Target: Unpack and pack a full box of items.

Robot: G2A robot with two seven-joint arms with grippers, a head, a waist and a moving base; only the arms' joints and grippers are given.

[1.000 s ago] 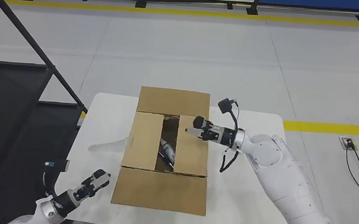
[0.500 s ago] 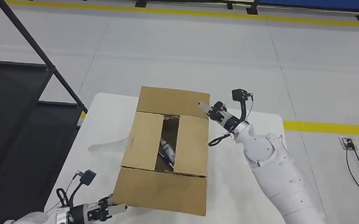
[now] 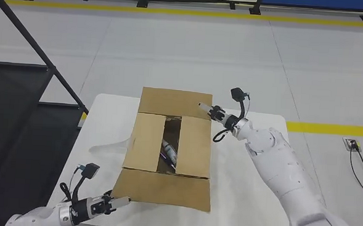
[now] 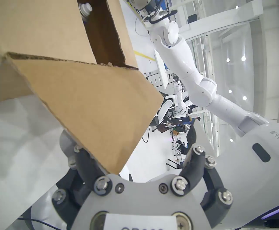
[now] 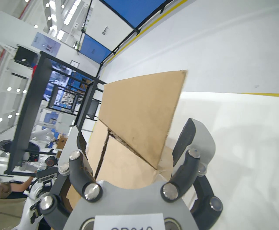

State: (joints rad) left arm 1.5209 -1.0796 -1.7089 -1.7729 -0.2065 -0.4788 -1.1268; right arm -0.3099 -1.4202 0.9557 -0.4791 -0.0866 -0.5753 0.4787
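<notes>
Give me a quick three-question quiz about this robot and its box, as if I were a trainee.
1. True or false: the cardboard box stands on the floor.
2. Which flap's corner sits between the right hand's fingers? A. the far flap B. the near flap C. a side flap
3. Fill in: the left hand has its fingers ___ (open or shut).

Key: 1 false, it stands on the white table; 2 A; 3 open.

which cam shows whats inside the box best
The top view: it looks straight down between the flaps of the box onto the items inside. The left wrist view catches one white cap past a flap edge. The right wrist view sees the gap as a dark slit.
</notes>
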